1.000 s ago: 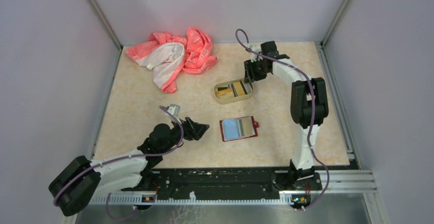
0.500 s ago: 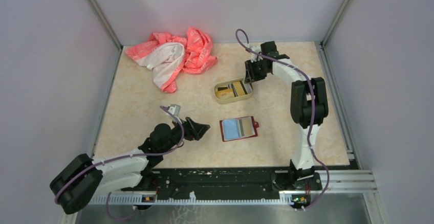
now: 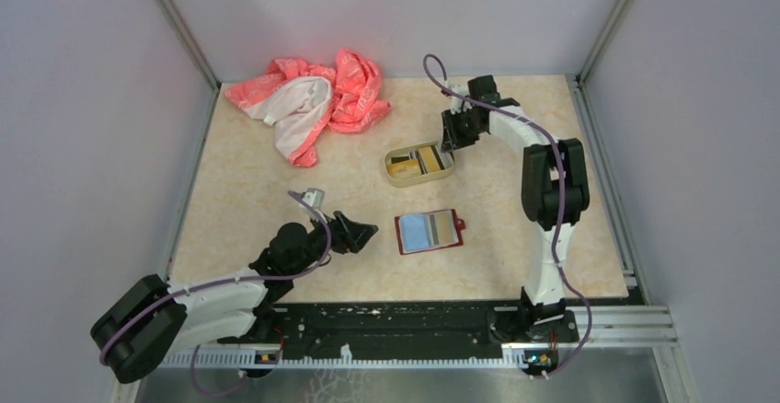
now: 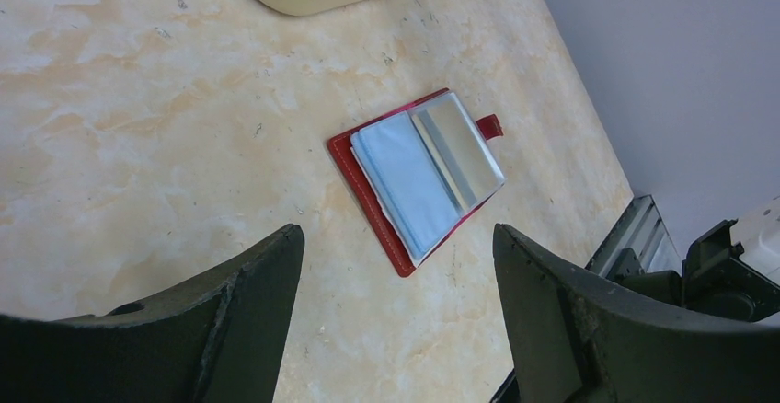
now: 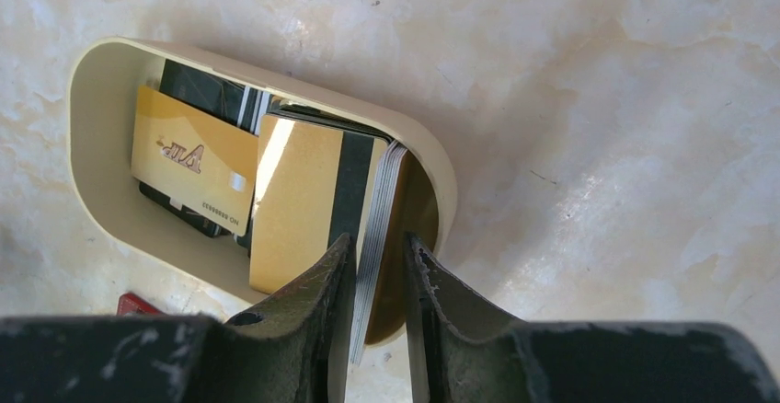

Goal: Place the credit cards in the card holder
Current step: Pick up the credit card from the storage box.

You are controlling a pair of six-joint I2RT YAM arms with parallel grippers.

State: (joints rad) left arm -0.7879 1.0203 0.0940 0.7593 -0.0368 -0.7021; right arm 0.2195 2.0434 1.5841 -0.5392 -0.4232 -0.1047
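card holder [image 3: 429,232] open and flat near the middle of the table [image 3: 248,191], a little toward the near edge, snap tab to the right, pale blue and grey pockets facing up. credit cards [image 5: 294,201] stacked in a tan tray [image 5: 92,145] just beyond it toward the far edge, gold ones on top, dark ones beneath. right pincer [image 5: 377,242] down in the tray's right end, fingers [image 5: 313,320] a narrow gap apart, astride the stack's edge, a sliver of tray between stack and one finger. left pincer [image 4: 395,237] wide apart, holding nothing, low over the table left of the card holder. crumpled pink-and-white cloth [image 3: 313,99] by the far left corner.
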